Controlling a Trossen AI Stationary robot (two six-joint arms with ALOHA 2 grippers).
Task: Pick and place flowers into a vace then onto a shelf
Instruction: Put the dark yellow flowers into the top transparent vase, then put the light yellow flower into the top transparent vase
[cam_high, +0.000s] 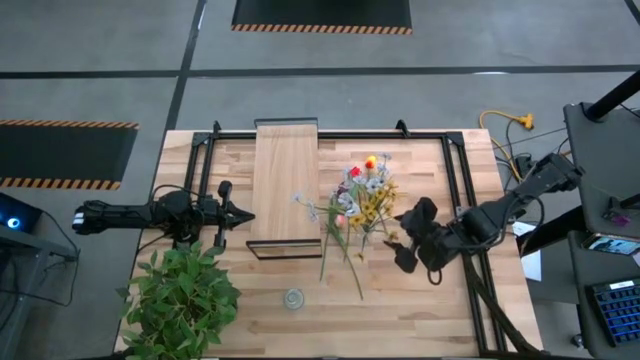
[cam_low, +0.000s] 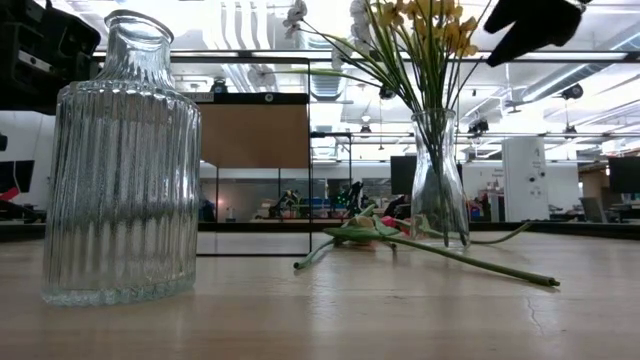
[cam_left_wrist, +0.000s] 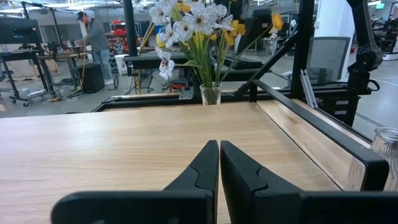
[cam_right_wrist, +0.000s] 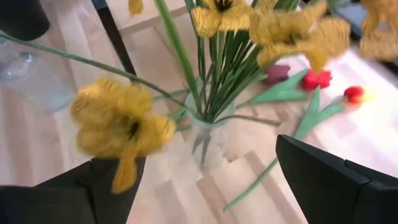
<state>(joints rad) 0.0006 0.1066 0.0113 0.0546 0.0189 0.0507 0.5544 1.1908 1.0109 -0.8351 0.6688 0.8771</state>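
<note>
Standing in the slim vase (cam_low: 438, 180) already are most flowers (cam_high: 368, 195), while tulips (cam_low: 365, 232) lie loose on the table (cam_high: 420, 300) beside it and the shelf (cam_high: 285, 180) holds nothing. The right gripper (cam_right_wrist: 205, 180) hovers to the right of the vase, fingers spread wide; the left gripper (cam_left_wrist: 219, 168) waits pinched closed. Only the low view shows the ribbed jar (cam_low: 125, 170) clearly; the tulip count seems two or three.

Left tool (cam_high: 241, 215) pinched closed at left; right tool (cam_high: 404, 241) spread wide.
</note>
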